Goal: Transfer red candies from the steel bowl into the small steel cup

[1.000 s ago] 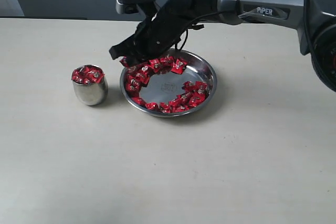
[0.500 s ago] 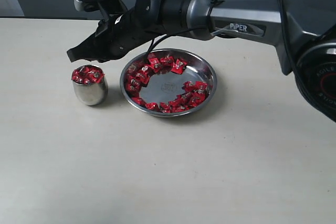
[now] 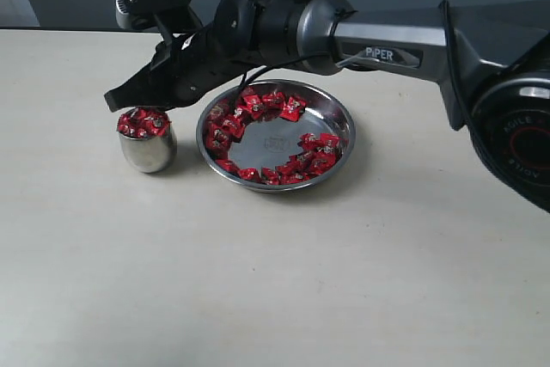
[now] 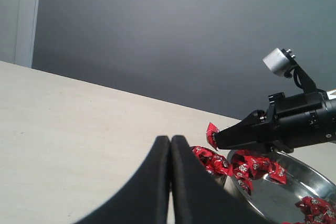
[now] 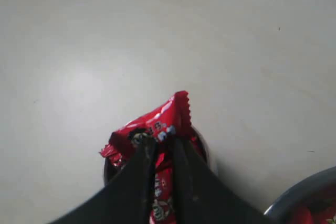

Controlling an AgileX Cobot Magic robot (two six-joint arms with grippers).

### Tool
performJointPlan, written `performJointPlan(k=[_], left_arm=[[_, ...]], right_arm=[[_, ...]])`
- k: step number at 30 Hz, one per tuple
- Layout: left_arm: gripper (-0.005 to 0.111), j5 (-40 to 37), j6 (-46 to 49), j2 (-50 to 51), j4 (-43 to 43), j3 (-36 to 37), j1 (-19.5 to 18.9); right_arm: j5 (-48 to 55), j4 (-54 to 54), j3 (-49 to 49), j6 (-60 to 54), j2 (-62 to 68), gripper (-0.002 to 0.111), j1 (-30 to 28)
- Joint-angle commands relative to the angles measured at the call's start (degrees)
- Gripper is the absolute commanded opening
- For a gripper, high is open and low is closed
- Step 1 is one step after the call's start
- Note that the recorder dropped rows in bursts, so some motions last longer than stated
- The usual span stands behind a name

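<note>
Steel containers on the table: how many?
2: the small steel cup, under the right gripper; the steel bowl just right of it in the exterior view. None seems hidden.

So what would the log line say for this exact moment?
right jaws: shut on red candy, over small steel cup | left jaws: shut, empty | steel bowl: holds red candies

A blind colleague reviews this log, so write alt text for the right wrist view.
Two dark fingers pinch one red candy just above the small steel cup, which is full of more candies. The rim of the steel bowl shows beside it.
</note>
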State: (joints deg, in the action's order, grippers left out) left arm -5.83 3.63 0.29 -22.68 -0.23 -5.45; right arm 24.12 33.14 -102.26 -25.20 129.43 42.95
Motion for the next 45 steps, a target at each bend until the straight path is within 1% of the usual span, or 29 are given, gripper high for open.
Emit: performJointPlan(k=[1, 12, 14, 17, 18, 25, 27, 28, 29, 31, 32, 34, 35, 38, 41, 43, 44, 45], left_arm=[[0.000, 0.3, 0.1, -0.3, -0.6, 0.2, -0.1], [0.000, 0.3, 0.1, -0.3, -0.6, 0.2, -0.1], [0.000, 0.3, 0.1, -0.3, -0.6, 0.2, -0.1], [0.000, 0.3, 0.1, -0.3, -0.6, 0.2, -0.1], [0.000, 0.3, 0.1, -0.3, -0.6, 0.2, -0.1], [0.000, 0.3, 0.1, -0.3, -0.6, 0.2, -0.1], [0.000, 0.3, 0.1, -0.3, -0.6, 0.2, -0.1], [0.000, 0.3, 0.1, -0.3, -0.6, 0.2, -0.1], [0.000, 0.3, 0.1, -0.3, -0.6, 0.2, -0.1], [0.000, 0.3, 0.1, -0.3, -0.6, 0.2, -0.1], [0.000, 0.3, 0.1, -0.3, -0.6, 0.2, -0.1], [0.000, 0.3, 0.1, -0.3, -0.6, 0.2, -0.1], [0.000, 0.3, 0.1, -0.3, -0.6, 0.2, -0.1], [0.000, 0.3, 0.1, -0.3, -0.6, 0.2, -0.1], [0.000, 0.3, 0.1, -0.3, -0.6, 0.2, -0.1], [0.000, 0.3, 0.1, -0.3, -0.6, 0.2, -0.1], [0.000, 0.3, 0.1, -0.3, -0.6, 0.2, -0.1], [0.000, 0.3, 0.1, -0.3, -0.6, 0.2, -0.1]], right_arm=[[-0.9, 0.0, 0.1, -0.7, 0.1, 0.012, 0.0], [0.0, -0.6, -0.3, -2.1, 0.1, 0.013, 0.0], [0.4, -0.6, -0.3, -2.2, 0.1, 0.019, 0.0], [0.8, -0.6, -0.3, -2.3, 0.1, 0.030, 0.0], [0.8, -0.6, -0.3, -2.3, 0.1, 0.032, 0.0], [0.8, -0.8, -0.3, -2.3, -1.3, 0.032, -0.4], [1.4, -3.1, -0.3, -1.7, -3.6, 0.032, -1.2], [2.4, -4.5, -0.3, -0.5, -5.0, 0.031, -1.5], [4.1, -7.2, -0.3, 1.8, -7.0, 0.025, -2.0], [8.1, -15.0, 0.2, 6.4, -11.2, 0.004, -3.0], [11.2, -19.2, 1.2, 9.8, -13.6, 0.000, -3.6], [15.8, -26.2, 4.6, 15.2, -19.0, -0.001, -4.8], [16.5, -29.4, 7.6, 17.6, -22.0, -0.001, -5.5], [12.5, -34.8, 19.9, 23.3, -32.1, -0.001, -7.8], [3.7, -35.2, 36.7, 29.4, -44.8, -0.001, -9.6], [-2.2, -35.1, 46.9, 34.6, -54.6, -0.001, -9.6], [-4.0, -33.7, 52.6, 36.8, -59.0, -0.001, -9.6], [-3.2, -31.2, 55.8, 39.1, -63.1, -0.001, -9.5]])
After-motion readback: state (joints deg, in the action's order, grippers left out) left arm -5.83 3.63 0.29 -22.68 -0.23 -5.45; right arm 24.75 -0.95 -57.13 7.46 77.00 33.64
